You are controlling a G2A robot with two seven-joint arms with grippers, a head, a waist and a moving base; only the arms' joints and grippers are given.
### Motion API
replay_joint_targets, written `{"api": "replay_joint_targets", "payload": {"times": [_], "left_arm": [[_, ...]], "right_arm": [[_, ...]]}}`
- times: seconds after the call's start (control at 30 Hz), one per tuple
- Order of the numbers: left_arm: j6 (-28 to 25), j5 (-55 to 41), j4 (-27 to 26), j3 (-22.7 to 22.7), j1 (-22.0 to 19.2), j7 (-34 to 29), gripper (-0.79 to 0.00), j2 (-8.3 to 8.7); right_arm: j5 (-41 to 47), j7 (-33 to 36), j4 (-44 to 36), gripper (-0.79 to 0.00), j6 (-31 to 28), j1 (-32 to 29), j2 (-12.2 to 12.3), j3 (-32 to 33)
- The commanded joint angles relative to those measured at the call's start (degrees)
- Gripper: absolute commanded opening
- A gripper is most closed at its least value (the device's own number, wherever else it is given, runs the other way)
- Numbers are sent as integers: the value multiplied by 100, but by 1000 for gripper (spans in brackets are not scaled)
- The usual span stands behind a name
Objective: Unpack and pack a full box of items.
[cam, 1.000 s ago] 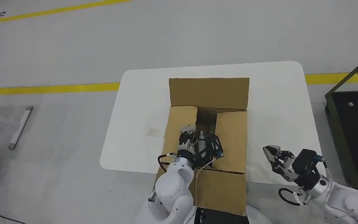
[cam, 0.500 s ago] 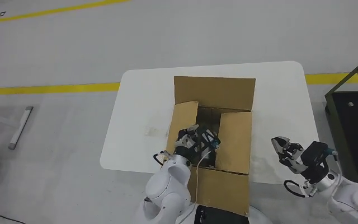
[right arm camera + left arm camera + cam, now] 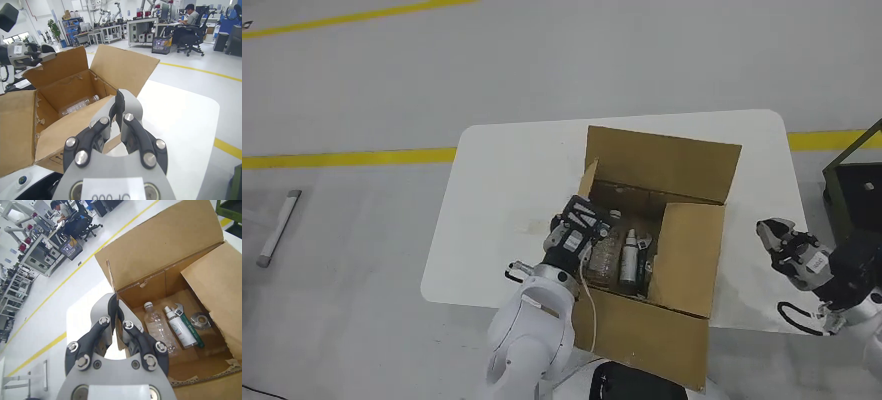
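An open cardboard box [image 3: 682, 165] stands skewed on the white table [image 3: 502, 180]. Inside lie a clear plastic bottle [image 3: 158, 330], a white spray bottle [image 3: 179, 330], a green-handled wrench [image 3: 189, 326] and a metal flange [image 3: 200, 320]. My left gripper [image 3: 580, 222] is at the box's left side, shut on the upright left flap [image 3: 118, 340]; the right wrist view shows it [image 3: 42, 54] pinching that flap's top corner. My right gripper [image 3: 770, 235] hangs to the right of the box, above the table's right edge, shut [image 3: 119, 98] with nothing in it. The right flap [image 3: 687, 255] leans over part of the inside.
A dark green cabinet [image 3: 854, 200] stands just past the table's right edge. The near flap [image 3: 642, 335] hangs over the table's front edge. Bare table lies left of the box and behind it. A grey bar [image 3: 277, 228] lies on the floor far left.
The box has slid right and turned clockwise. The left flap, held by my left gripper, has swung up, uncovering the items. My right arm has drawn back to the right.
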Motion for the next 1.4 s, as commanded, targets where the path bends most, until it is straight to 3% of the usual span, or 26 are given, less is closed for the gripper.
{"api": "replay_joint_targets", "payload": {"times": [0.0,0.07,0.6,0.9,1.37], "left_arm": [[-43,79,61,-36,-59,9,-142,2],[-144,201,99,-45,-112,18,0,7],[-944,2432,167,-239,-355,148,0,139],[-1458,3895,517,-371,-416,370,0,240],[-1162,4300,877,-400,-177,439,0,225]], "right_arm": [[24,83,-59,-785,-32,54,-3,-69],[21,170,-113,-785,-46,125,-7,-162],[-258,475,-161,-785,41,508,-58,-850],[-399,523,-145,-785,137,569,-84,-1049],[-387,500,-115,-785,142,442,-95,-933]]}}
